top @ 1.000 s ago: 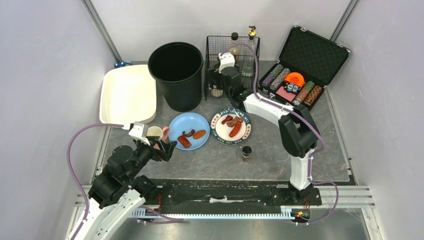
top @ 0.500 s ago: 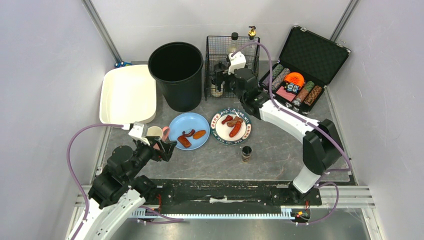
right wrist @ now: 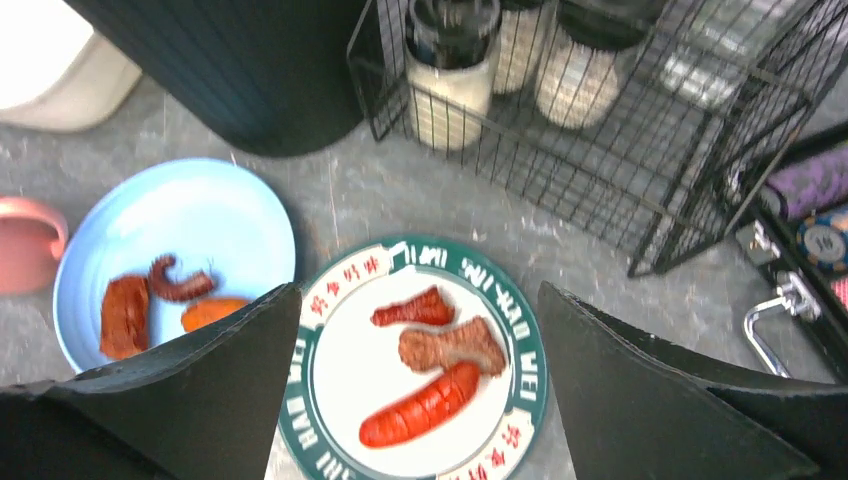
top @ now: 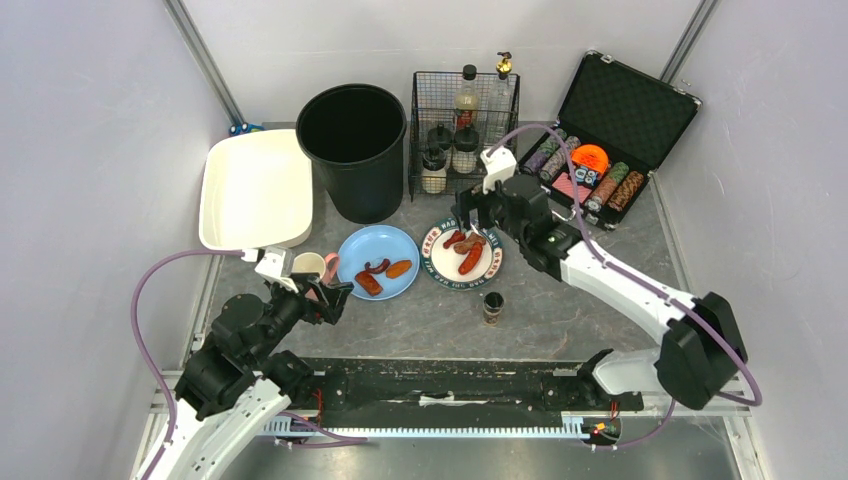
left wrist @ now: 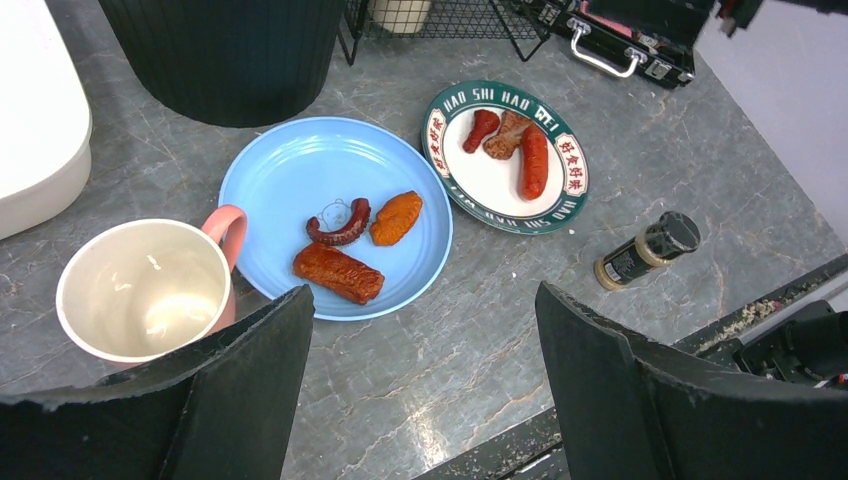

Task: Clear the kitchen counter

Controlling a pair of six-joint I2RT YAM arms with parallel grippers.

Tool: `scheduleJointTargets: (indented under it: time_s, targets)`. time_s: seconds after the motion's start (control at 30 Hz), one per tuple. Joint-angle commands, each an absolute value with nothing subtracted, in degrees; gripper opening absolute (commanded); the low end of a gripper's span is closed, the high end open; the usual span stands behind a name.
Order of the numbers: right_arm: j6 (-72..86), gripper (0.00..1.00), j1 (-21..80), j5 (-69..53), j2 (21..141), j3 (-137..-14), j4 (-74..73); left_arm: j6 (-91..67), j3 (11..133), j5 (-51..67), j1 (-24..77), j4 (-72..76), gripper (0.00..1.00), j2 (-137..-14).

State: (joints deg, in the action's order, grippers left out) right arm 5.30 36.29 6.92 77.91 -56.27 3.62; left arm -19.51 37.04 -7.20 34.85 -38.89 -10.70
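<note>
Bright, even overhead light — soft shadows on the kitchen counter beside the black bin. Right wrist view looks slightly blurred.

On my bench I see the tray at the far left, the bucket just right of it, then the wire basket holding bottles, and the case in the far right corner. In front of the bucket and basket, 2 plates lie side by side: the left plate and the right plate, each carrying 3 food pieces. The mug sits just left of the left plate, and the jar is in front of the right plate.
</note>
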Motion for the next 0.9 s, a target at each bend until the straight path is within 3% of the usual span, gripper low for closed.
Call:
scheduleJointTargets:
  time_s: [0.0,0.33,0.87]
  targets:
    - [4.86,0.9,36.64,3.5,72.36,-52.05,-1.1,-17.75,36.58,-7.45,35.11,-37.59,0.87,-10.2]
    - [5.72,0.91,38.09,2.22,62.6,-41.27,-4.52,-17.74,36.65,-7.14,35.16,-37.61,0.87,-10.37]
    - [6.72,0.93,45.49,6.7,58.02,-31.15,-7.65,-17.8,36.66,-6.86,35.2,-37.44,0.87,-11.33]
